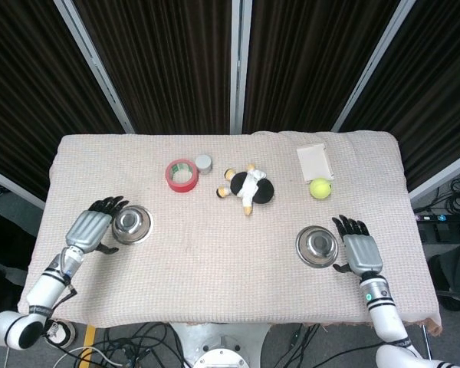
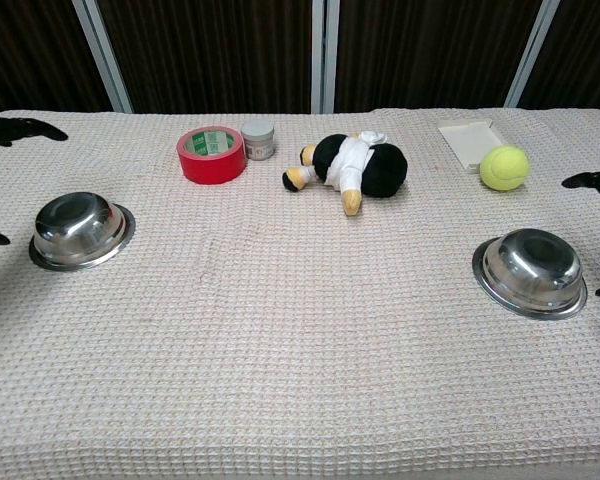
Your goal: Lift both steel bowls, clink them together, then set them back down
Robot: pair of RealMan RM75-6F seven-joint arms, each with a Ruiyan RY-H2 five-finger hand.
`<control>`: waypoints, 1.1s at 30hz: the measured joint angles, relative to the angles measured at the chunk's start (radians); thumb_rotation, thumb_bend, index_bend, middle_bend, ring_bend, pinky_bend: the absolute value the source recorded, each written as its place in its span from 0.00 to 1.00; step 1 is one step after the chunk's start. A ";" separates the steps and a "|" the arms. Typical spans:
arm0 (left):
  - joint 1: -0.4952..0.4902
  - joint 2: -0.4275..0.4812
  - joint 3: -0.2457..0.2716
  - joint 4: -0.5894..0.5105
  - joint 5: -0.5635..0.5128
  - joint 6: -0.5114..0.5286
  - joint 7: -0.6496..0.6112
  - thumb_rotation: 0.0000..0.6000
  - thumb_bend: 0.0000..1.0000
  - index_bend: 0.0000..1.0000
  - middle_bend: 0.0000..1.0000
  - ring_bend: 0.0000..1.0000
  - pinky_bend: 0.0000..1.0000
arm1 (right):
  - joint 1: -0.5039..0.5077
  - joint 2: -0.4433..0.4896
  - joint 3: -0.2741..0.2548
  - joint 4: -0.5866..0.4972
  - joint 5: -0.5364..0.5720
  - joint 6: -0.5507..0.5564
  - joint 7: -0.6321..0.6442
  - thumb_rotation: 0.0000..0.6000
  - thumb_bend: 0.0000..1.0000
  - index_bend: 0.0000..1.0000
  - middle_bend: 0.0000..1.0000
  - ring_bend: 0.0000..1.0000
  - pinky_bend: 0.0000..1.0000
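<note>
Two steel bowls lie upside down on the cloth-covered table. The left bowl (image 1: 132,224) (image 2: 80,230) sits near the left edge, the right bowl (image 1: 317,246) (image 2: 531,271) near the right edge. My left hand (image 1: 90,228) hovers just left of its bowl, fingers spread, holding nothing. Just right of the other bowl is my right hand (image 1: 359,251), equally spread and empty. In the chest view only dark fingertips (image 2: 20,128) show at the left edge and fingertips (image 2: 592,181) at the right edge. Neither hand visibly touches a bowl.
Along the back of the table lie a red tape roll (image 1: 181,175), a small grey jar (image 1: 204,162), a black-and-white plush toy (image 1: 249,186), a white flat box (image 1: 314,162) and a yellow tennis ball (image 1: 320,188). Dark curtains hang behind.
</note>
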 measured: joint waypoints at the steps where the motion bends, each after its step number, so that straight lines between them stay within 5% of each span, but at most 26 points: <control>1: -0.011 -0.006 -0.001 0.011 -0.003 -0.009 0.002 1.00 0.04 0.01 0.01 0.00 0.12 | 0.012 -0.005 0.001 0.002 0.019 -0.010 -0.011 1.00 0.04 0.00 0.00 0.00 0.00; 14: -0.119 -0.076 0.028 0.158 0.000 -0.134 -0.068 1.00 0.07 0.04 0.02 0.00 0.16 | 0.127 -0.068 -0.015 0.043 0.151 -0.087 -0.074 1.00 0.04 0.00 0.00 0.00 0.00; 33: -0.215 -0.144 0.076 0.325 0.038 -0.241 -0.192 1.00 0.10 0.13 0.08 0.02 0.17 | 0.174 -0.081 -0.056 0.064 0.204 -0.087 -0.054 1.00 0.05 0.00 0.00 0.00 0.00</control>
